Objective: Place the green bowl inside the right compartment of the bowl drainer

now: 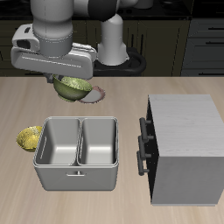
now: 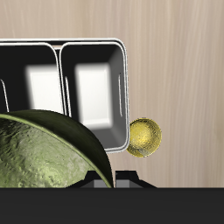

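— Under my wrist, what hangs there?

— The green bowl point(image 1: 73, 86), pinched at its rim by my tool point(image 1: 63, 80) and lifted off the surface point(image 1: 122, 103), behind the bowl drainer point(image 1: 77, 154). In my own view the green bowl point(image 2: 48, 153) bulges close and hides part of the drainer.

— And the drainer's wells?

— Both show bare metal floors as far as I see them. The bowl drainer point(image 2: 87, 45) is cut off at one edge in my view, so one well shows only in part.

— What else is around it?

— A small yellow-green bowl point(image 1: 31, 136) sits touching the drainer's side; it looks empty. A pink-rimmed plate point(image 1: 99, 91) lies partly hidden behind my load. A tall grey box point(image 1: 185, 147) with two black handles stands beside the drainer, its inside unseen.
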